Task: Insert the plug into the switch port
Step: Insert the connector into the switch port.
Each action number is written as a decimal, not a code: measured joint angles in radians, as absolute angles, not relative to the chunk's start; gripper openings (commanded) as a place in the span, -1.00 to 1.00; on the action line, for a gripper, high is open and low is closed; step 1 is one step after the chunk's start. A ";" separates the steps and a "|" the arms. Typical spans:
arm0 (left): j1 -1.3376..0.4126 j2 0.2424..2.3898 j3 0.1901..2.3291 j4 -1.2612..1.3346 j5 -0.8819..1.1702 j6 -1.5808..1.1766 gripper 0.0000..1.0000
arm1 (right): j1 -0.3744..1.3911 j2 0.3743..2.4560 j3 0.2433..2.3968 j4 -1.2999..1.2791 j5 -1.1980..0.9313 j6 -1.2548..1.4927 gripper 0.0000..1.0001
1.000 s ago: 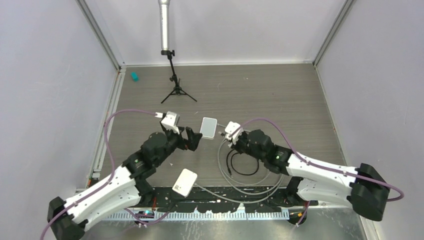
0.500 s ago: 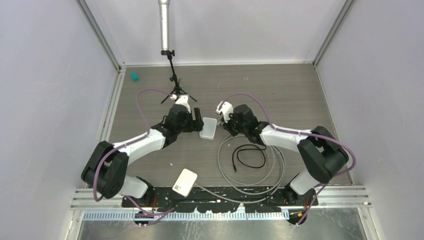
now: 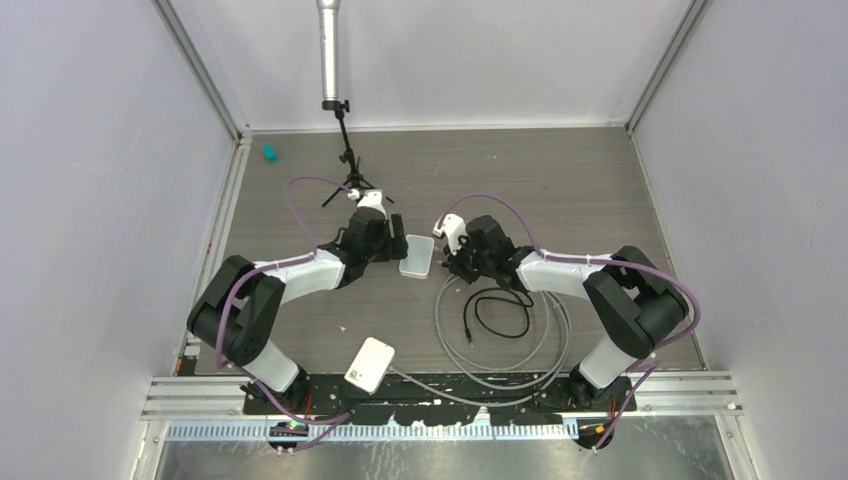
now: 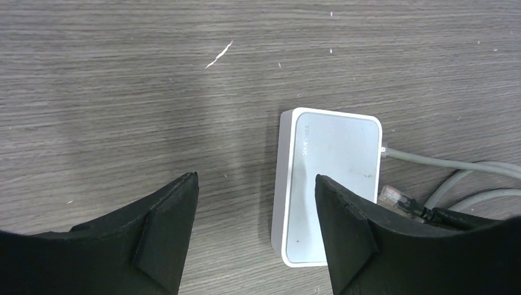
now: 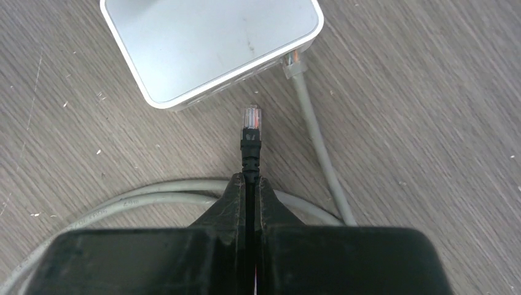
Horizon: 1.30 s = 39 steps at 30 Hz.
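Left arm: elbow folded out to the left of the switch (image 3: 417,255), forearm reaching in toward the switch's left side, wrist angled down at the table (image 3: 600,200).
Left gripper (image 4: 256,181): jaws wide apart and holding nothing; 1 finger is over bare table left of the switch, the other is over the switch's near end. Whether it touches the casing cannot be told.
Right arm: elbow folded out to the right of the switch, forearm stretched low toward the switch's right side.
Right gripper (image 5: 249,178): jaws pressed together on the black cable (image 5: 250,150), pinching it just behind the plug (image 5: 251,115).
Plug: clear-tipped, sticking out past the fingertips, pointing at the switch's port face, just short of it and not inside.
Switch: flat white box, lying top up on the table between the 2 grippers.
Switch ports: 1 grey cable (image 5: 313,129) sits plugged into the port face, beside the spot the black plug points at.
Cables: black and grey loops lie on the table to the near right of the switch.
White box (image 3: 369,364): near side of the switch, well apart from it, at the table's near edge.
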<state>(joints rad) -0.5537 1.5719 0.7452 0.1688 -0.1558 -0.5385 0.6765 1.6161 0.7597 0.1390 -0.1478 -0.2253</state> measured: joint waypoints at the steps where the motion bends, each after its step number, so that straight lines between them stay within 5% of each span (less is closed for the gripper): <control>1: -0.554 1.572 0.745 0.170 -0.157 -0.538 0.37 | 0.677 1.616 0.758 0.128 -0.154 -0.226 -0.99; 21: -0.554 1.648 0.767 0.209 -0.154 -0.526 0.19 | 0.676 1.644 0.768 0.188 -0.376 -0.219 -0.99; 39: -0.554 1.648 0.773 0.192 -0.165 -0.515 0.18 | 0.680 1.633 0.714 0.308 -0.352 -0.191 -0.99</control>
